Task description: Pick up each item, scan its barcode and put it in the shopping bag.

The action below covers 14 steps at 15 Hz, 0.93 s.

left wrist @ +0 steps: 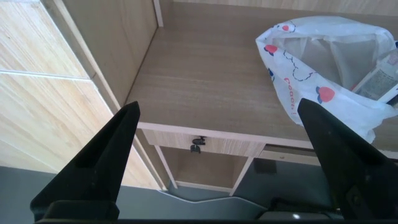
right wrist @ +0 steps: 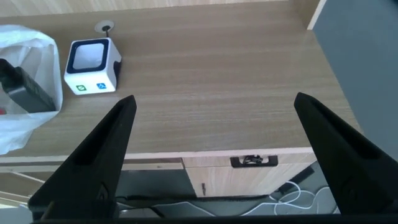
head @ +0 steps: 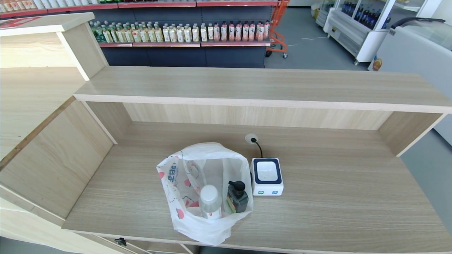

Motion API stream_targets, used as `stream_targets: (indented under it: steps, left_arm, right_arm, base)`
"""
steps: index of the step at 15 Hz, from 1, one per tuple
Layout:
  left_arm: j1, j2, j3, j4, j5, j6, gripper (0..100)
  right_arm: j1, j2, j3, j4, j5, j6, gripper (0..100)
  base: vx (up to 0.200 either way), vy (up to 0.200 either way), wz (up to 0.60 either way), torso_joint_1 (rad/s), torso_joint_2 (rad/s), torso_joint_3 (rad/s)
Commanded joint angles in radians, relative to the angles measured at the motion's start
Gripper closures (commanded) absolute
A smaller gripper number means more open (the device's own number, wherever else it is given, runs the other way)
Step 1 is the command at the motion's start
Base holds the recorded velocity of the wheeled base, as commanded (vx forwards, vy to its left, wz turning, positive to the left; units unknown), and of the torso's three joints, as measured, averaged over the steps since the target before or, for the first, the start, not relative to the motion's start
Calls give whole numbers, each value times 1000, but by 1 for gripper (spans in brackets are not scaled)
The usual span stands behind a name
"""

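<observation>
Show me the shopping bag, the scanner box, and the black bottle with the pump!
shopping bag (head: pixel 173 187), head view, on its printed side wall.
scanner box (head: pixel 266 171), head view, on the pale window on its top.
black bottle (head: pixel 237 201), head view, on its dark body, standing inside the bag.

We note a pale wood-grain counter (head: pixel 335 183) with a raised ledge (head: pixel 265 84) behind; beyond, grey floor (head: pixel 310 49), bottle shelves (head: pixel 176 33), an orange rack (head: pixel 279 35), white chillers (head: pixel 356 31); bright, even light.
</observation>
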Motion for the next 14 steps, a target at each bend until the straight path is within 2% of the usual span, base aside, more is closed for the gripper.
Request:
stream_targets:
  steps: [1,2,14]
  left_arm:
    - [0,0,0,0,1,-1,0]
    - [0,0,0,0,1,-1,0]
    - [0,0,0,0,1,-1,0]
  right_arm:
    - [0,2,0,20,43,-19,0]
    - [0,2,0,34,67,-32,0]
    - [0,2,-2,35,64,-27,0]
  base:
    - [0,0,0,0,0,0]
    - [0,0,0,0,0,0]
    - [0,0,0,0,0,0]
